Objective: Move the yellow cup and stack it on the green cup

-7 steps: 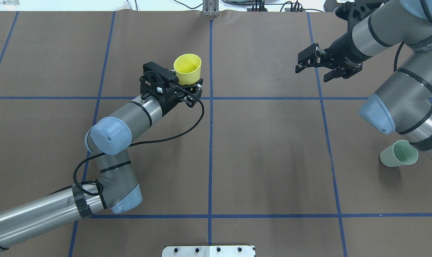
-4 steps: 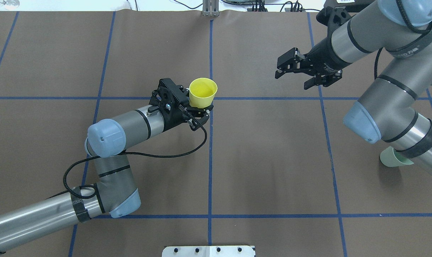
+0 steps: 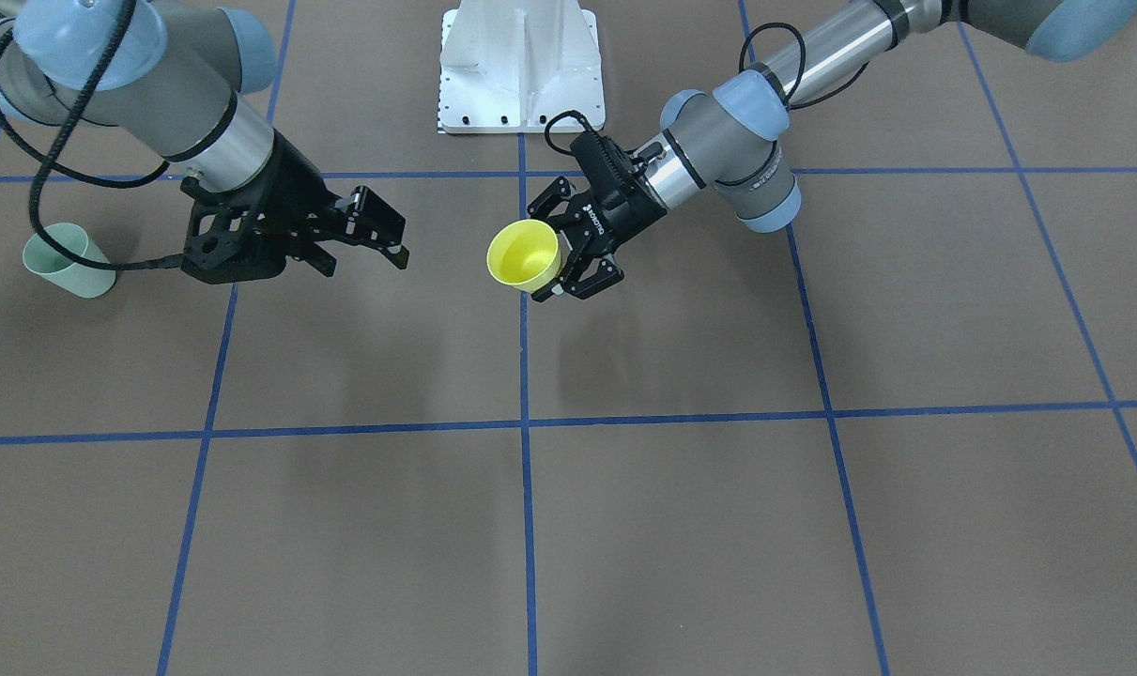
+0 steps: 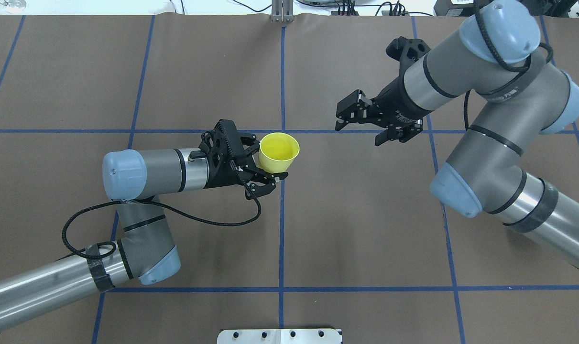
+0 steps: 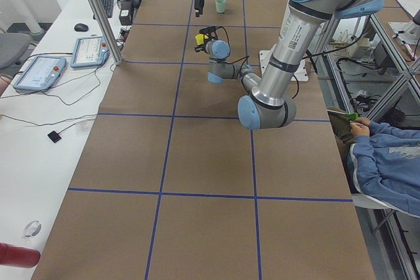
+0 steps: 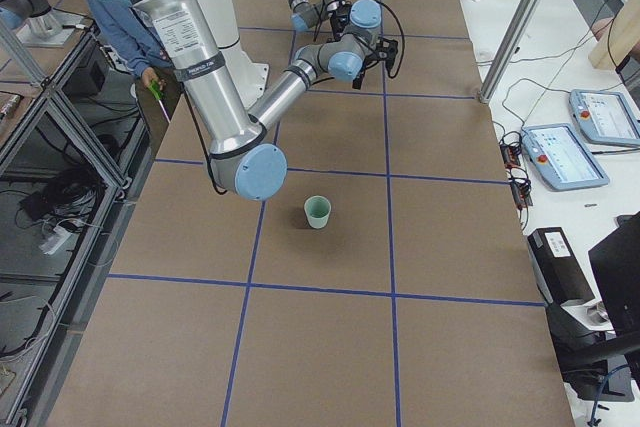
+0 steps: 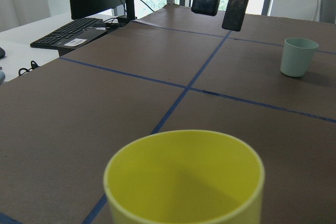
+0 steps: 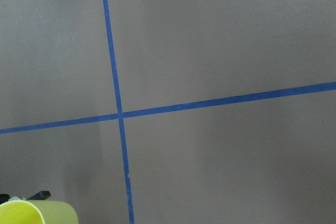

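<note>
My left gripper [image 4: 267, 160] is shut on the yellow cup [image 4: 279, 152] and holds it upright above the table's centre line. The cup also shows in the front view [image 3: 524, 255] and fills the bottom of the left wrist view [image 7: 184, 182]. My right gripper [image 4: 358, 131] is open and empty, in the air to the right of the yellow cup, its fingers pointing toward it. The green cup [image 3: 64, 263] stands upright on the table at the robot's right. It also shows in the right side view [image 6: 317, 212]. In the overhead view the right arm hides it.
Blue tape lines [image 4: 281, 229] divide the brown table into squares. The white robot base plate [image 3: 521, 66] sits at the robot's edge. A side bench with tablets [image 6: 590, 137] runs along the far edge. A seated person in blue [image 5: 387, 162] is beside the table.
My left gripper has carried the yellow cup to the right and toward the robot, to the centre line. My right arm has swung left toward the centre and now covers the green cup in the overhead view.
</note>
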`<action>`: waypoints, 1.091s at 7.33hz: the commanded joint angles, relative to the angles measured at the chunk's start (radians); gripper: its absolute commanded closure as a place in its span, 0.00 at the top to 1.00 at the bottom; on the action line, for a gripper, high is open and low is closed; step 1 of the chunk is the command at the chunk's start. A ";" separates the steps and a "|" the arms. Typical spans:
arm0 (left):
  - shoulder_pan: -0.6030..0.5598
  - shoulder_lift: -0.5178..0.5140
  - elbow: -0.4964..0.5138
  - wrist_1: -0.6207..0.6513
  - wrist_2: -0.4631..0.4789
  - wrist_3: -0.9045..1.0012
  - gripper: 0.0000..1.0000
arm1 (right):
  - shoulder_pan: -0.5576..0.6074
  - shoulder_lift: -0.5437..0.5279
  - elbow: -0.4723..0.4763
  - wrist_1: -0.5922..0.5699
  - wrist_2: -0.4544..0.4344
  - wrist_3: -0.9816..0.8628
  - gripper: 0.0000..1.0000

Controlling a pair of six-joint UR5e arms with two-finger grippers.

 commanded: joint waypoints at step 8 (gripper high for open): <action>0.011 -0.011 0.039 -0.125 -0.177 0.149 0.00 | -0.104 0.041 -0.004 0.011 0.115 0.061 0.97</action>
